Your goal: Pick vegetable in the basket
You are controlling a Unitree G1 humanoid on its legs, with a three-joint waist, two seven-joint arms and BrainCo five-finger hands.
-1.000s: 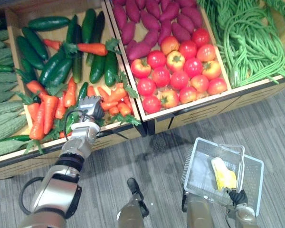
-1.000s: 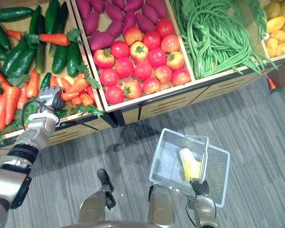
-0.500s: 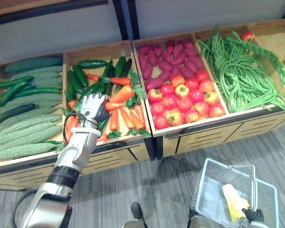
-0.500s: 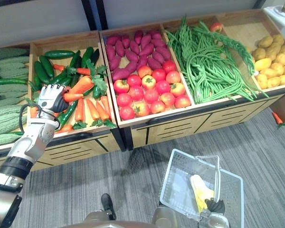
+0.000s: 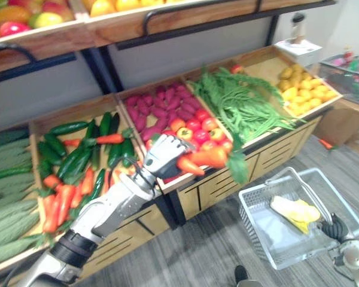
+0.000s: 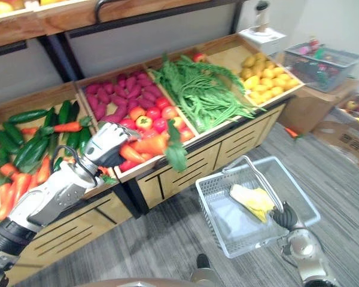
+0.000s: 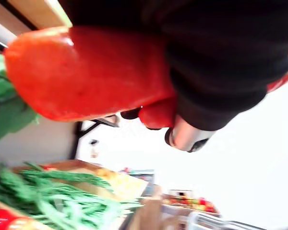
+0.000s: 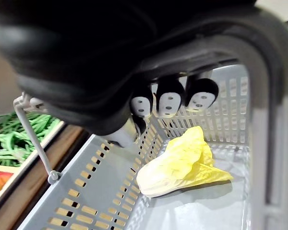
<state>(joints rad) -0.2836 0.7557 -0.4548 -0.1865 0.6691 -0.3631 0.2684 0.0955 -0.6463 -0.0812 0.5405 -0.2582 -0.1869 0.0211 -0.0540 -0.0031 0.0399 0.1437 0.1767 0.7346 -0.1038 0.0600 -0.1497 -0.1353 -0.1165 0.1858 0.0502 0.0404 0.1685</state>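
My left hand (image 5: 164, 156) is shut on orange carrots (image 5: 206, 158) with a green leaf (image 5: 236, 167), held in the air over the shelf's front edge, in front of the tomatoes. In the left wrist view the carrot (image 7: 86, 72) sits right against the hand's dark cover (image 7: 221, 52). Lower right hangs a grey plastic basket (image 5: 257, 221), and my right hand (image 6: 285, 215) is curled round its handle (image 8: 264, 96). A yellow cabbage (image 8: 182, 163) lies inside the basket. The carrots are left of the basket and higher than it.
The wooden shelf holds bins of cucumbers and carrots (image 5: 78, 161), purple sweet potatoes and tomatoes (image 5: 167, 113), green beans (image 5: 239, 107) and yellow produce (image 5: 302, 89). An upper shelf (image 5: 107, 18) holds fruit. A clear crate (image 6: 320, 63) on cardboard boxes stands at the right. Grey floor lies below.
The camera has swung, so the whole scene shifted. My left hand, earlier down in the carrot bin, has lifted carrots out and carried them right, past the shelf's front edge.
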